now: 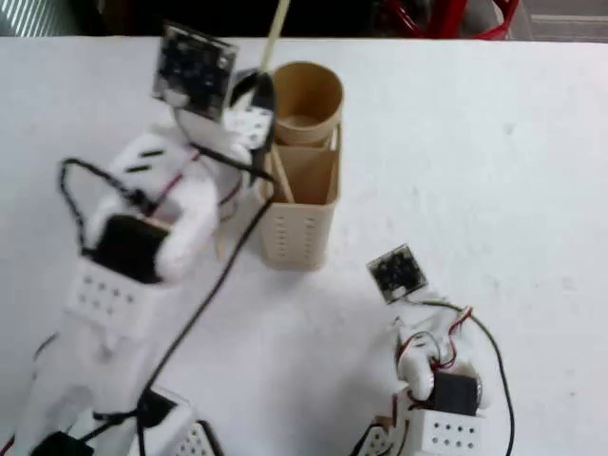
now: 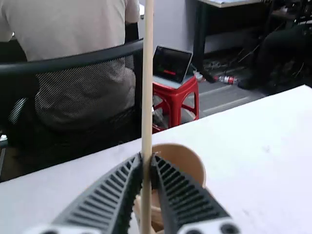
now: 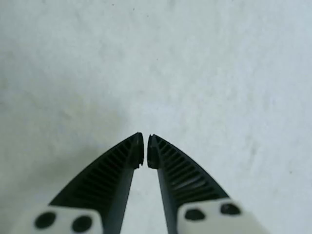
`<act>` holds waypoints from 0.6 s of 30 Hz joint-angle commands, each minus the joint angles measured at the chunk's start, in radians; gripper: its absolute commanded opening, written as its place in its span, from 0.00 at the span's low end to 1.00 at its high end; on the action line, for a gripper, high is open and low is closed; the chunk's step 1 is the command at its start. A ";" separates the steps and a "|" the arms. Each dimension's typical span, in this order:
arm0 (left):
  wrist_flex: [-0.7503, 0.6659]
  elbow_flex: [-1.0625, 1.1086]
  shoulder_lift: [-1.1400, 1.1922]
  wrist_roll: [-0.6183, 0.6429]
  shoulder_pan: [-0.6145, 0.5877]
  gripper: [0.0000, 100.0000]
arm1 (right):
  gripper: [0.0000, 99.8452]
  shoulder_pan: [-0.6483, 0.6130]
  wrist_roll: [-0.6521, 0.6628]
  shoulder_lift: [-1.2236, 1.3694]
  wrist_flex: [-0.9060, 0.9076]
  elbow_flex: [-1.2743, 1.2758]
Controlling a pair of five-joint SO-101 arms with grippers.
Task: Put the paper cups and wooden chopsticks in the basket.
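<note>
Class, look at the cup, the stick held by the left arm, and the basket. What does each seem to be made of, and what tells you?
Cup: probably paper; matt tan and thin-walled.
Chopstick: likely wood or bamboo; pale, matt, straight and slim.
Basket: seemingly moulded plastic; smooth cream walls with rows of small holes.
</note>
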 commanded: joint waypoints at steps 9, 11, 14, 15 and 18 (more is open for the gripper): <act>-0.494 0.468 -0.278 0.009 0.105 0.02 | 0.03 -0.007 0.005 -0.007 0.004 0.009; -0.519 0.502 -0.297 0.009 0.108 0.02 | 0.03 -0.007 0.005 -0.007 0.004 0.009; -0.569 0.528 -0.297 0.006 0.104 0.02 | 0.03 -0.007 0.005 -0.007 0.004 0.009; -0.586 0.535 -0.297 0.006 0.102 0.02 | 0.03 -0.007 0.005 -0.007 0.004 0.009; -0.612 0.554 -0.297 0.006 0.102 0.03 | 0.03 -0.007 0.005 -0.007 0.004 0.009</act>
